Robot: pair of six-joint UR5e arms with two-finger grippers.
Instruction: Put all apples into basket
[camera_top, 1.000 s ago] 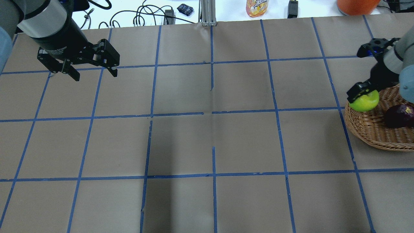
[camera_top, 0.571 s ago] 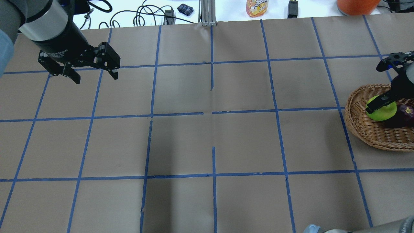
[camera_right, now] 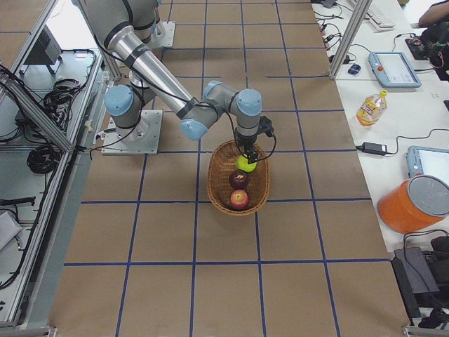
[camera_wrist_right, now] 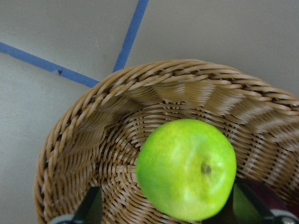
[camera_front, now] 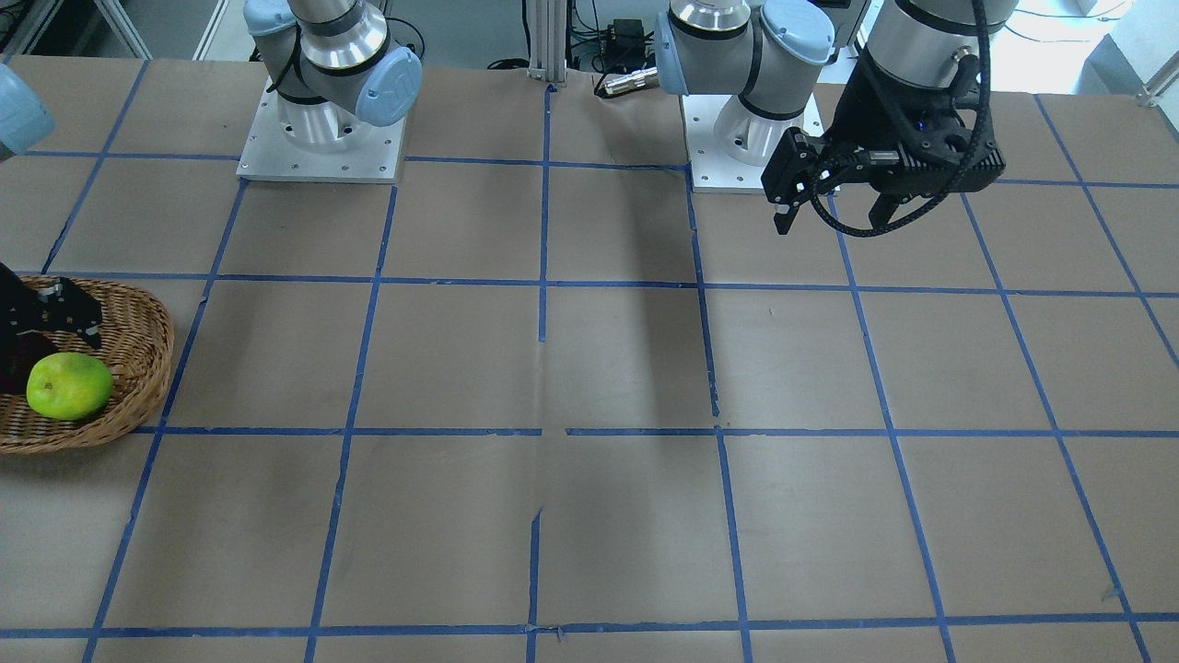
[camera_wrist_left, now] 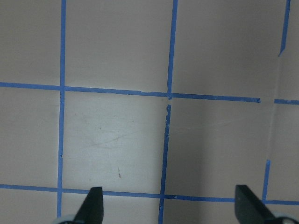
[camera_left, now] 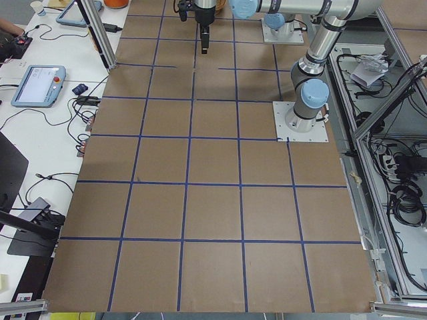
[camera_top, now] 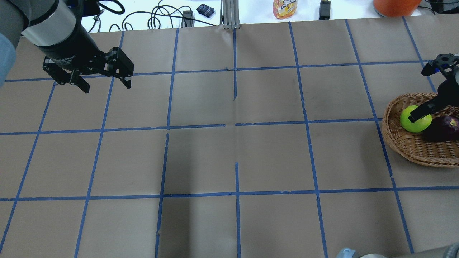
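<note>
A second ago the right gripper [camera_wrist_right: 168, 207] was carrying the green apple [camera_top: 415, 120] in over the rim of the basket [camera_top: 408, 150]. Now that apple lies on the wicker floor, stem up, just beside the dark maroon apple [camera_top: 443, 127], close enough that I'd say they touch. The jaws have let go. From the wrist camera the two fingertips [camera_wrist_right: 91, 207] stand wide apart on either side of the fruit, and from across the table the gripper sits a little above and behind it rather than on it. From the end of the table I can see a red apple [camera_right: 240, 200] at the other end of the same basket, so all three lie in a row inside it. No apple shows anywhere on the brown paper of the table [camera_top: 272, 157]. The left gripper [camera_top: 107, 87] has barely stirred. It hangs at the far side of the table, well apart from the basket, with its jaws spread and nothing between them but bare paper and blue tape. To my eye the job is as good as finished. What is left is for the right arm to lift straight up and clear, so that a finger doesn't nudge the green apple or catch the wicker on the way out.
</note>
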